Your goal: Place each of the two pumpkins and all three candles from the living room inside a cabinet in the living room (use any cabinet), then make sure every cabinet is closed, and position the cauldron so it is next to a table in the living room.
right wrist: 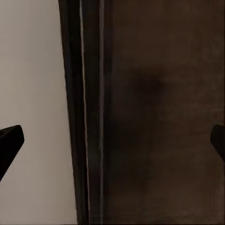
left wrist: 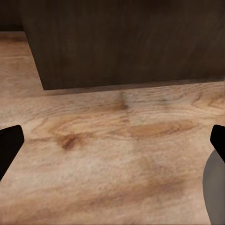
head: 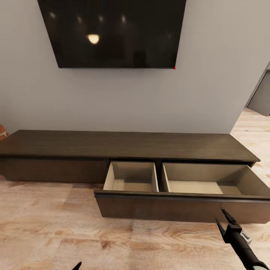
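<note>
The long dark-brown cabinet [head: 127,144] stands against the grey wall with its wide right drawer [head: 157,208] pulled out over the floor. Both beige compartments, the left one [head: 131,184] and the right one [head: 202,186], hold nothing. My right gripper [head: 221,218] hovers open just in front of the drawer's front panel near its right end; the right wrist view has its fingers [right wrist: 10,140] spread wide over the drawer's rim. My left gripper [left wrist: 112,145] is open low over the wooden floor, facing the drawer front [left wrist: 126,42]. Pumpkins, candles, cauldron and table are out of view.
A black television [head: 112,33] hangs on the wall above the cabinet. Light wooden floor [head: 48,232] stretches in front of it. A passage [head: 258,123] opens to the right of the wall. Something brick-red [head: 3,132] peeks in at the left edge.
</note>
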Motion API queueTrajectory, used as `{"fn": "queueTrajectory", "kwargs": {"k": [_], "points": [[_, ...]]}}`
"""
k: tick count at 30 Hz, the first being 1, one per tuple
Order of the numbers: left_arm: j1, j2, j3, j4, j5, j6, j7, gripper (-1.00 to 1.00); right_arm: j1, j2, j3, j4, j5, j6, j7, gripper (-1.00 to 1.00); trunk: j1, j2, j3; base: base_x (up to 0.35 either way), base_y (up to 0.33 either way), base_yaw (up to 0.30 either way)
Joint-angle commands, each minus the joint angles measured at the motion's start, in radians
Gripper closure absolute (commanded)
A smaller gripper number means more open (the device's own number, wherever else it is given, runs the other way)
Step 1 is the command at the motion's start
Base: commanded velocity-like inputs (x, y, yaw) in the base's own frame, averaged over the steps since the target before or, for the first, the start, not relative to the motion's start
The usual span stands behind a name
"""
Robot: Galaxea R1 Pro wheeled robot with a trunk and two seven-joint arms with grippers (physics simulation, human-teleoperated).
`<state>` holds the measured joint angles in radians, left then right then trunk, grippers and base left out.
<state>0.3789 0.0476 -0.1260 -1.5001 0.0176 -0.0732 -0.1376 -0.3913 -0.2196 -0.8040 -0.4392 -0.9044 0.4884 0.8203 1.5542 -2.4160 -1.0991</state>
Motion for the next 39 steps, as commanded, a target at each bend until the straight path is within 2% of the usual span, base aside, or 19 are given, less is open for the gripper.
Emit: {"fn": "queueTrajectory", "kwargs": {"k": [1,5,10,12,15,16,17,20,22,27,32,35,39], "points": [[0.000,0.001,0.000,-0.001,0.002,-0.002,-0.002,-1.00,0.014,-0.004,-0.002,0.000,-0.005,0.009,-0.011,-1.00,-0.004,0.007,0.003,0.000,0.000,0.000],[0.001,0.001,0.001,-0.004,0.002,-0.002,-0.003,-1.00,0.097,-0.026,0.001,-0.001,-0.005,0.009,-0.052,-1.00,-0.019,0.035,0.015,0.000,0.000,0.000],[0.002,0.001,0.003,-0.007,0.003,-0.001,-0.003,-1.00,0.188,-0.049,0.008,-0.011,0.004,0.008,-0.054,-1.00,-0.039,0.070,0.031,0.000,0.000,0.000],[0.002,0.000,0.003,-0.007,0.004,-0.001,-0.003,-1.00,0.217,-0.056,0.018,-0.032,0.036,0.007,-0.052,-1.00,-0.046,0.084,0.037,0.000,0.000,0.000],[0.003,0.000,0.003,-0.010,0.003,-0.001,-0.002,-1.00,0.252,-0.059,0.027,-0.089,0.122,0.005,-0.040,-1.00,-0.058,0.105,0.047,0.000,0.000,0.000],[0.003,0.000,0.003,-0.010,0.003,-0.002,-0.002,-1.00,0.257,-0.059,0.028,-0.098,0.141,0.004,-0.034,-1.00,-0.062,0.112,0.050,0.000,0.000,0.000],[0.003,0.000,0.003,-0.010,0.003,-0.002,-0.002,-1.00,0.263,-0.057,0.030,-0.112,0.179,0.002,-0.020,-1.00,-0.065,0.119,0.053,0.000,0.000,0.000],[0.003,0.000,0.004,-0.009,0.002,-0.002,-0.002,-1.00,0.270,-0.052,0.033,-0.126,0.244,-0.002,-0.005,-1.00,-0.077,0.140,0.062,0.000,0.000,0.000],[0.002,0.000,0.004,-0.007,0.002,-0.002,-0.002,-1.00,0.272,-0.050,0.033,-0.131,0.270,-0.004,-0.003,-1.00,-0.085,0.154,0.068,0.000,0.000,0.000],[0.001,0.000,0.005,-0.002,0.002,-0.002,-0.002,-1.00,0.274,-0.045,0.034,-0.130,0.291,-0.016,-0.002,-1.00,-0.104,0.189,0.084,0.000,0.000,0.000],[0.000,0.000,0.005,0.002,-0.001,-0.003,-0.001,-1.00,0.275,-0.040,0.035,-0.127,0.302,-0.080,0.006,-1.00,-0.123,0.224,0.100,0.000,0.000,0.000],[0.000,0.000,0.005,0.003,-0.003,-0.003,0.000,-1.00,0.275,-0.016,0.034,-0.127,0.355,-0.189,0.025,-1.00,-0.134,0.245,0.109,0.000,0.000,0.000],[0.000,0.000,0.005,0.012,-0.003,-0.003,0.001,-1.00,0.275,0.002,0.032,-0.127,0.412,-0.267,0.085,-1.00,-0.150,0.273,0.122,0.000,0.000,0.000]]}}
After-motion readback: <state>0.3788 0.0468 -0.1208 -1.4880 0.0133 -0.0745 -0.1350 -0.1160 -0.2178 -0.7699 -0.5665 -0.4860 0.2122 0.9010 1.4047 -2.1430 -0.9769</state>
